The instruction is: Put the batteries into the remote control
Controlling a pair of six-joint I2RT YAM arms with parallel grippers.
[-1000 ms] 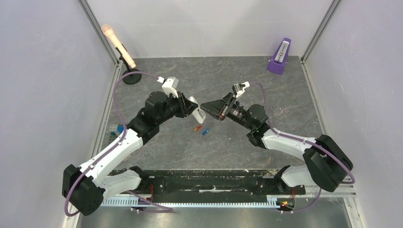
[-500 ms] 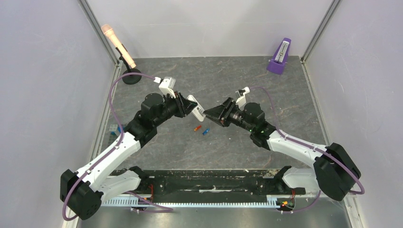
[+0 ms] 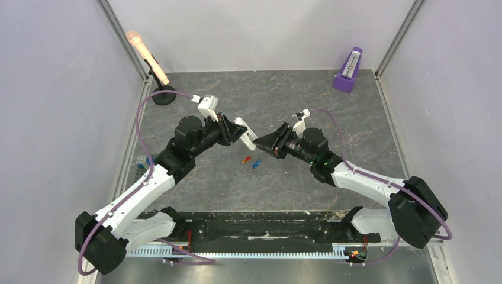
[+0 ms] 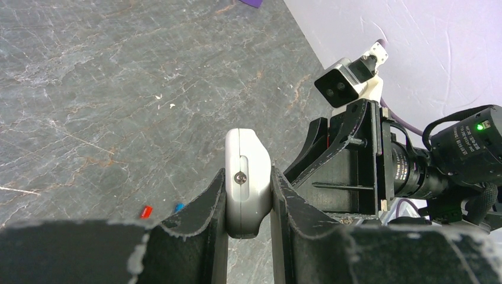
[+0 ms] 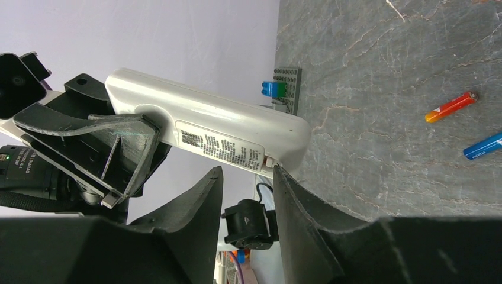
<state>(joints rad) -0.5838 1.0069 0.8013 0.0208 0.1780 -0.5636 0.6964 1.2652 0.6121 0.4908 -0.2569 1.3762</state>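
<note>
Mid-frame, right wrist view: print on the remote control (image 5: 207, 118) is too small to read. Bottom centre, left wrist view: its lower end shows between the left gripper's fingers.

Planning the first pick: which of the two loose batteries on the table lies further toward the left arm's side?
The red-orange battery; the blue battery lies just beside it, on the right arm's side.

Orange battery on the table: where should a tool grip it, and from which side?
Probably from straight above, closing across the middle of the orange battery: it lies flat on the table, its long sides free. The blue battery lies close beside it, not touching, so one finger goes in that gap.
</note>
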